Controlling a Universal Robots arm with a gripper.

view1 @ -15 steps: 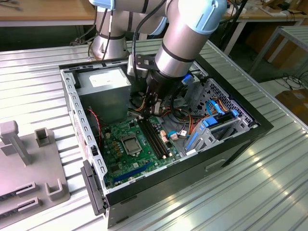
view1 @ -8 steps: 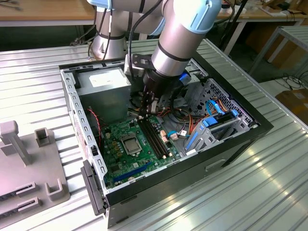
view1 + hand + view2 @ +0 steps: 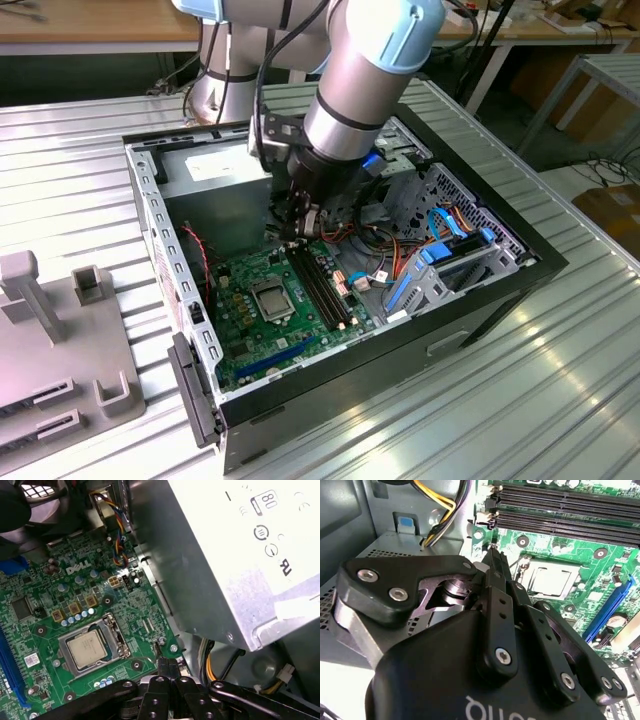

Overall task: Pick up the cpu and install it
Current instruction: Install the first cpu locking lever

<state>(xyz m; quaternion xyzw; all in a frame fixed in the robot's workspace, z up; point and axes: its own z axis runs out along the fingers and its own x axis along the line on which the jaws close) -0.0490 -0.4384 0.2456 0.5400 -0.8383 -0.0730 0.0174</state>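
Overhead, an open computer case [image 3: 350, 330] is seen lying on a ribbed metal table [image 3: 520, 400], with the arm [image 3: 365, 75] reaching down into it from above.

Power supply [image 3: 240, 555]: a large silver-grey box, seen in the first wrist view close beside the jaws, with a bundle of coloured wires [image 3: 212, 665] emerging just under it.

Motherboard [image 3: 270, 330]: green, laid flat on the case floor, spread out beneath and ahead of the jaws. Long black memory slots [image 3: 570, 510] are seen in the second wrist view beyond the fingertips; a blue slot [image 3: 610, 610] is noted off to one side.

Gripper [image 3: 495, 557]: black, held low over the board edge near the power supply. The two fingers are seen pressed together to a narrow point in both wrist views, with no gap between them and nothing held. Whether the tips touch the board cannot be told.

Socket [image 3: 92, 647]: a square metal frame, seen a short way ahead of the jaws on the board.

Cpu [image 3: 89, 647]: small, square, dull silver top, seated flat inside the socket frame, apart from the jaws and untouched by them. It is also seen in the second wrist view [image 3: 551, 580], just beyond the closed fingertips, and in the exterior view [image 3: 272, 297] as a pale square below the gripper.
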